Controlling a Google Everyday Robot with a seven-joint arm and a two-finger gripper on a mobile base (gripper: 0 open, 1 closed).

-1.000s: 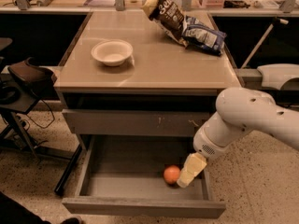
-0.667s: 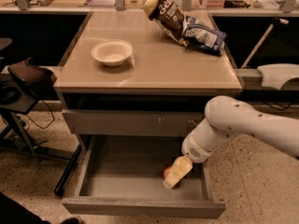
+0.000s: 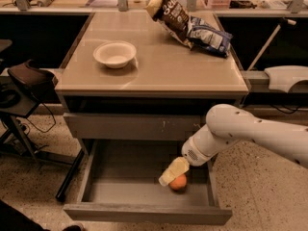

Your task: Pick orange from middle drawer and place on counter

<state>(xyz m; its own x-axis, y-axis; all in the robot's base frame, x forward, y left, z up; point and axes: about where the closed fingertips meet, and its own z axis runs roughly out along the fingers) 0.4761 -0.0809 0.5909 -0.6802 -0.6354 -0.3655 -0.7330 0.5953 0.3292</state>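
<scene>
Gripper (image 3: 168, 176) covered part of the orange (image 3: 179, 184) in the middle drawer (image 3: 125, 177); whether it gripped, couldn't tell. More orange showed than moments earlier.

No legible text, white lettering on brown bag (image 3: 169, 12) unreadable, gripper (image 3: 167, 178) low in the middle drawer (image 3: 120, 174), at the orange (image 3: 179, 183).

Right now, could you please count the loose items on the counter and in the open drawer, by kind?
white bowl: 1, on the counter
snack bags: 2, on the counter
orange: 1, in the middle drawer
total: 4
The hand is down in the drawer, right at the orange.
</scene>
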